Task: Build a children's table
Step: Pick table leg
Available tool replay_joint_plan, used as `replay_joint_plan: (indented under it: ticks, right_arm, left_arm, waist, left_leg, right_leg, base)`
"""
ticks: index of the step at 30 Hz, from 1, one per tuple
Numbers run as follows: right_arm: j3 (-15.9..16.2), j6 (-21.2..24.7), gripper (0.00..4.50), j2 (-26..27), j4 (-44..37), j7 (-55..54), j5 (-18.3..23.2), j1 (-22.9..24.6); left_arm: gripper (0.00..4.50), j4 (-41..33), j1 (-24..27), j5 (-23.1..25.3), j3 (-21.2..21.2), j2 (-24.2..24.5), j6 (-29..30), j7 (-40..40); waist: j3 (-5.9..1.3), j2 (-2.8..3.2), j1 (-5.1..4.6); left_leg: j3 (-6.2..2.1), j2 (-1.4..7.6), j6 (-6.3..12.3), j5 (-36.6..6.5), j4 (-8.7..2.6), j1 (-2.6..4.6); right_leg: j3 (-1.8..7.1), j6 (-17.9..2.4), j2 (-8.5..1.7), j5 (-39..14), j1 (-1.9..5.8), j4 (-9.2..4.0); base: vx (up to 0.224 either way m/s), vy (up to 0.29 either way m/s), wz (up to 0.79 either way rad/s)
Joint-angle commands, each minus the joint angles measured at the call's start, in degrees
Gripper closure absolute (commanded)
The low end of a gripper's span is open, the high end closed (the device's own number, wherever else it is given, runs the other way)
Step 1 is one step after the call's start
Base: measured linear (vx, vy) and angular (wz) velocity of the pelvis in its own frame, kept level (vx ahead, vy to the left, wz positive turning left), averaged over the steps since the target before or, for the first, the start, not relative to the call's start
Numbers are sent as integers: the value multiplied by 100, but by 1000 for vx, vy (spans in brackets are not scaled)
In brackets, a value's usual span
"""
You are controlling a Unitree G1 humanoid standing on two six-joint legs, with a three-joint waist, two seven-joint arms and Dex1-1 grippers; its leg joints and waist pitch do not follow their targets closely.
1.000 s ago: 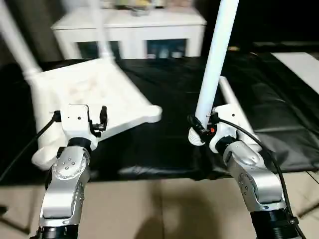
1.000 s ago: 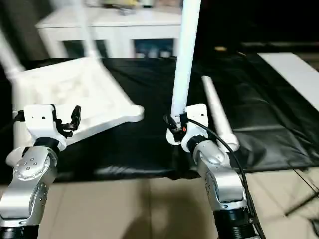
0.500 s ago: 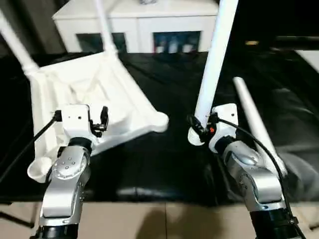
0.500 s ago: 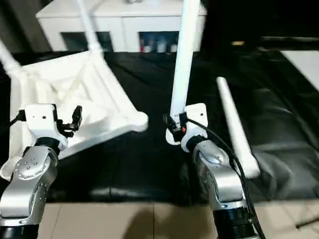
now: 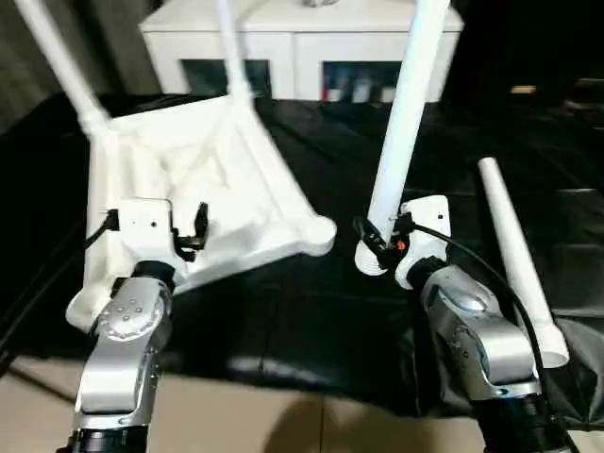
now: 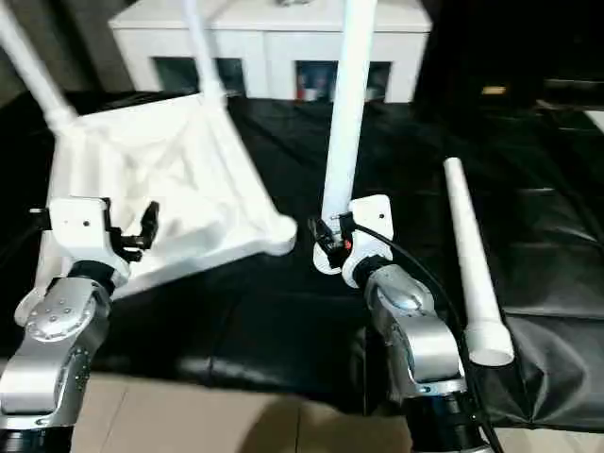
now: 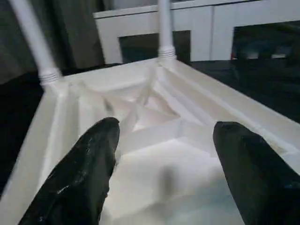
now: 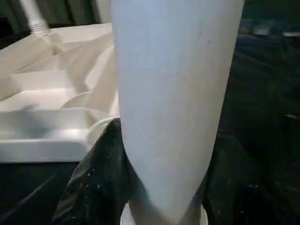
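The children's table top (image 5: 189,179) lies upside down on the black mat, ribbed underside up. Two legs (image 5: 58,61) stand screwed into its far corners. My left gripper (image 7: 164,145) hovers open over the top's near edge, nothing between its black fingers (image 7: 86,173). My right gripper (image 5: 377,247) is shut on a third white leg (image 5: 406,104), held upright by its thick end just right of the top's empty corner socket (image 5: 319,236). In the right wrist view the fingers (image 8: 101,178) clasp that leg (image 8: 173,93) on both sides. Another loose leg (image 5: 514,255) lies on the mat to the right.
A white cabinet with glass doors (image 5: 302,47) stands behind the mat. The black mat (image 5: 311,311) ends near my arms, with tiled floor (image 5: 236,425) in front. Black cables run along both forearms.
The whole picture has shifted, so the camera has moved. Both grippers have moved too, and the right one still holds the leg upright.
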Motion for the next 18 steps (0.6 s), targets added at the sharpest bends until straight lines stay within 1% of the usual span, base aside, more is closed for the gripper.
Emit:
replay_joint_plan:
  ticks: [1,2,3,4,5,6,8,9,10,11,12,14,15,16,18]
  right_arm:
    - [29,60,264,39,-73,14,3,-49]
    - [28,60,264,44,-70,11,4,-51]
    - [29,64,264,48,-67,6,2,-54]
    - [31,67,264,50,-69,4,-1,-54]
    - [32,69,264,52,-72,2,0,-53]
    - [33,74,264,56,-78,-1,1,-50]
    - [34,74,264,59,-69,-5,-2,-52]
    - [35,73,264,61,-64,-9,-5,-53]
    - [34,73,264,61,-64,-9,-5,-54]
    - [26,75,264,60,-54,-12,-8,-63]
    - [19,71,264,60,-45,-10,-11,-65]
    - [15,68,264,59,-39,-9,-13,-65]
    - [7,61,264,57,-35,-5,-9,-65]
    - [5,58,264,57,-34,-2,-5,-64]
    - [11,54,264,53,-31,3,-9,-66]
  left_arm:
    - [88,-45,12,14,41,59,71,-29]
    - [88,-43,14,10,45,64,74,-39]
    - [88,-39,14,10,48,82,69,-61]
    - [88,-40,15,9,48,89,64,-73]
    - [88,-40,15,8,50,92,62,-81]
    - [88,-40,16,7,54,96,59,-93]
    - [88,-29,8,-6,60,103,60,-105]
    - [88,-20,0,-9,59,107,62,-104]
    - [88,-20,-1,-9,58,107,63,-104]
    - [88,-18,-19,-20,54,96,83,-103]
    - [88,-20,-27,-32,63,80,104,-87]
    - [88,-23,-32,-41,71,68,119,-79]
    - [88,-20,-39,-31,82,65,129,-62]
    - [88,-18,-40,-21,89,65,129,-51]
    - [88,-8,-42,-22,97,68,126,-52]
  waist:
    - [-375,-9,24]
    - [-337,11,41]
    - [-316,17,43]
    - [-322,23,55]
    - [-314,26,54]
    - [-301,32,52]
    - [-257,15,25]
    - [-247,22,14]
    - [-246,18,6]
    - [-247,30,1]
    - [-246,6,-8]
    - [-249,9,-13]
    - [-261,-3,-18]
    - [-263,1,-22]
    - [-274,-4,-35]
  left_leg:
    - [184,-74,86,1192,-296,-37]
    - [180,-43,-87,665,-361,-20]
    - [183,-23,-151,261,-406,6]
    - [186,-14,-159,180,-417,13]
    - [190,5,-170,-1,-446,17]
    - [193,10,-192,-123,-460,6]
    - [204,15,-215,-672,-522,-17]
    - [204,18,-209,-889,-546,-24]
    - [206,17,-203,-963,-554,-28]
    - [198,19,-199,-1027,-569,-46]
    - [201,18,-189,-1048,-575,-59]
    - [206,9,-177,-1037,-581,-75]
    - [206,7,-166,-929,-579,-90]
    - [209,4,-164,-877,-577,-102]
    - [212,-6,-162,-853,-577,-119]
  right_leg:
    - [61,-1167,-8,3190,375,-289]
    - [29,-1201,-46,2250,344,-366]
    - [38,-1226,-76,1585,320,-417]
    - [37,-1229,-84,1418,314,-436]
    - [24,-1238,-88,1147,282,-465]
    - [17,-1235,-92,984,273,-481]
    - [19,-1157,-116,227,246,-553]
    - [25,-1109,-127,-123,223,-586]
    - [29,-1088,-129,-273,213,-604]
    - [27,-1038,-135,-496,198,-627]
    - [33,-1001,-136,-618,178,-652]
    - [38,-967,-135,-712,157,-670]
    - [40,-960,-135,-645,156,-670]
    - [40,-960,-130,-574,143,-671]
    - [41,-962,-121,-502,143,-669]
  base:
    - [-111,-3,14]
    - [-127,-1,2]
    - [-119,7,1]
    - [-119,7,1]
    - [-109,12,4]
    - [-114,15,4]
    - [-112,14,2]
    - [-102,8,-1]
    - [-102,8,-1]
    - [-99,3,-2]
    - [-81,1,-1]
    - [-68,0,-1]
    - [0,0,0]
    - [0,0,0]
    - [0,0,0]
